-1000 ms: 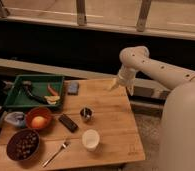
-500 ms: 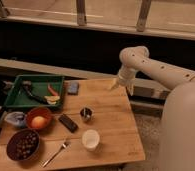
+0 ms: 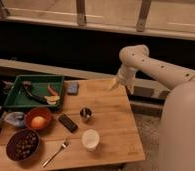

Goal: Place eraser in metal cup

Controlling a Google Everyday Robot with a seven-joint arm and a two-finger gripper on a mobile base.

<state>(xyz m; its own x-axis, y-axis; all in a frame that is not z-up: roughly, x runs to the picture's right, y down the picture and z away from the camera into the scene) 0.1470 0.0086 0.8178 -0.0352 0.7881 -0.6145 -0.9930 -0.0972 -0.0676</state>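
The white cup [image 3: 90, 139] stands just in front of the metal cup [image 3: 85, 114]. The eraser [image 3: 67, 122] lies flat just left of the metal cup. Well behind and right of that cup, the gripper [image 3: 113, 86] hangs spread and empty, far from the eraser.

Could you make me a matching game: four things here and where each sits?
1. flat black rectangular eraser
2. small shiny steel metal cup
3. plain white cup
4. robot's pale end effector

A. above the far edge of the wooden table
B. front, right of the silver fork
C. just right of the orange bowl
D. just behind the white cup

Pairs: 1-C, 2-D, 3-B, 4-A
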